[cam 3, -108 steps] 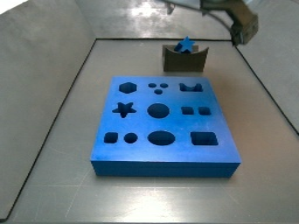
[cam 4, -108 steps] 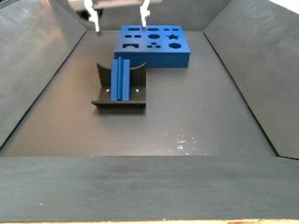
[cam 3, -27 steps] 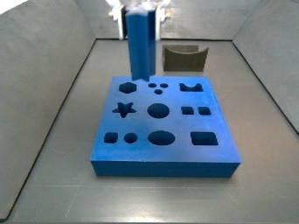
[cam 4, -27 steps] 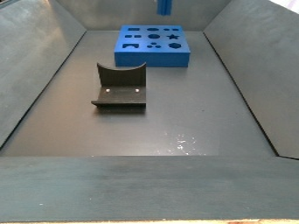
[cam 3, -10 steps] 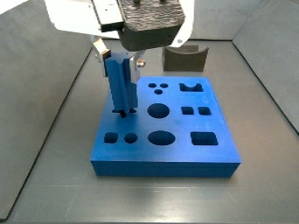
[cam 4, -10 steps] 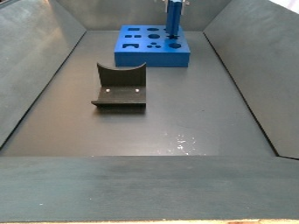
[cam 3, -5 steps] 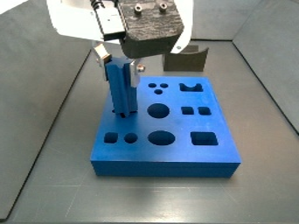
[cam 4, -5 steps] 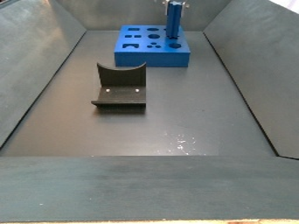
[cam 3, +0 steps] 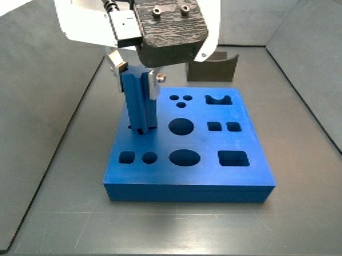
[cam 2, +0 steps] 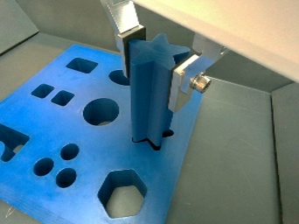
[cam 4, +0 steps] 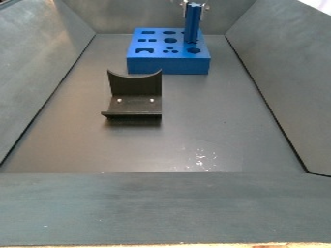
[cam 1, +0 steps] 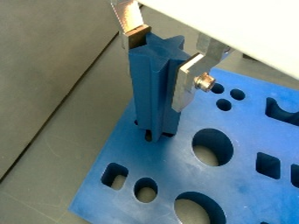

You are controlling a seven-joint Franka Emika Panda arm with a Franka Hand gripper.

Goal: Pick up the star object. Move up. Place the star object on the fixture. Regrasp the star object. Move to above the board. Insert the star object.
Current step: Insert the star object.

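Now, line by line:
Gripper: the gripper hangs over the board's left part in a side view, fingers pointing down; its dark body and white housing fill the top of that view
Fingers: flat silver plates, one on one face of the peg, its partner on the opposite face; both wrist views show them pressed against the upper part of the peg, clenched on it
Star object: the star object is a tall blue peg with a ridged, star-shaped section, standing upright between the plates; its lower end sits over a dark hole of the board; also seen upright in both side views
Board: the board is a flat blue slab with round, square, hexagonal and other dark holes, lying on the grey floor
Fixture: the fixture stands well apart from the board, nothing in its notch; in a side view it shows behind the board
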